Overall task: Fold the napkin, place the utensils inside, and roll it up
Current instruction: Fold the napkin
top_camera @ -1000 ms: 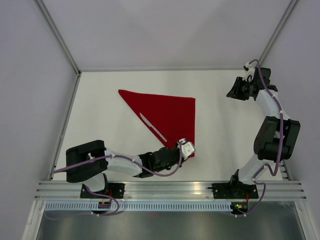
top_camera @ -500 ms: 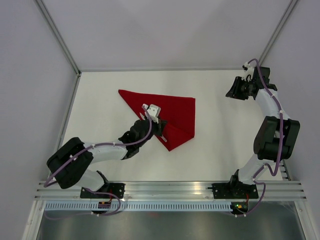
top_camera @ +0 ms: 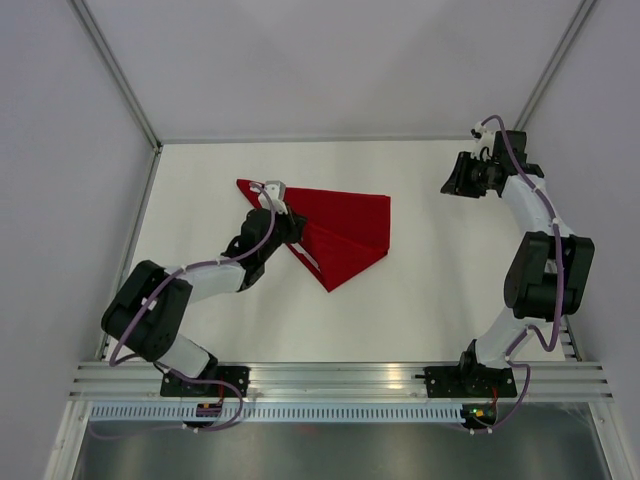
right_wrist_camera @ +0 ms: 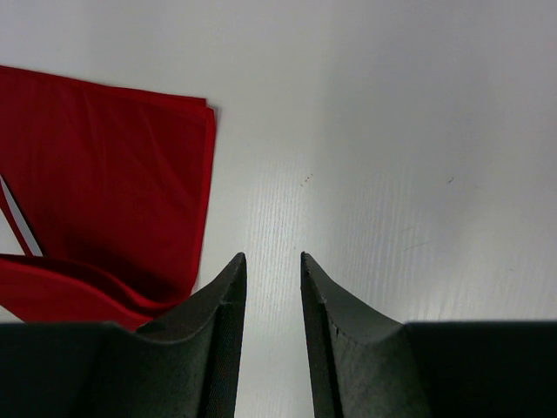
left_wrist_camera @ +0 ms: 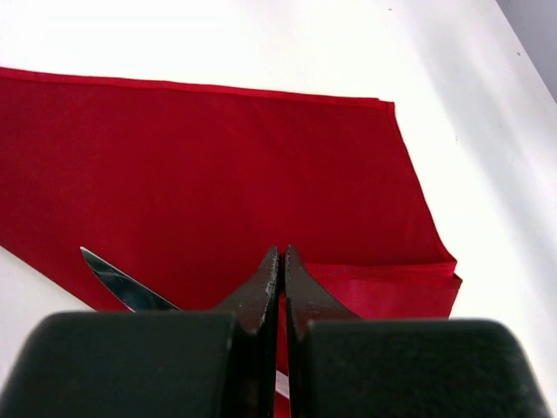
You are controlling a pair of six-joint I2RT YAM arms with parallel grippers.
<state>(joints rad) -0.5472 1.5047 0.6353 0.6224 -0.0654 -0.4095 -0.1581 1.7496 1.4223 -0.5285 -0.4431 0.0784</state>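
Observation:
The red napkin (top_camera: 345,225) lies on the white table, its near flap pulled over toward the far left. My left gripper (top_camera: 272,190) is over the middle of the napkin's left edge, shut on a pinch of red cloth (left_wrist_camera: 280,248). A silver knife (left_wrist_camera: 122,283) lies on the napkin (left_wrist_camera: 218,165), only partly covered by the folded flap; much of the knife (top_camera: 310,260) still shows. My right gripper (top_camera: 455,180) hovers open and empty over bare table at the far right, and its wrist view (right_wrist_camera: 272,255) shows the napkin (right_wrist_camera: 104,174) to its left.
The white table (top_camera: 450,290) is walled by grey panels at the back and both sides. An aluminium rail (top_camera: 340,378) with the arm bases runs along the near edge.
My left gripper has carried the napkin's near right corner up and left across the cloth, folding the flap over the knife. The right gripper has shifted slightly left.

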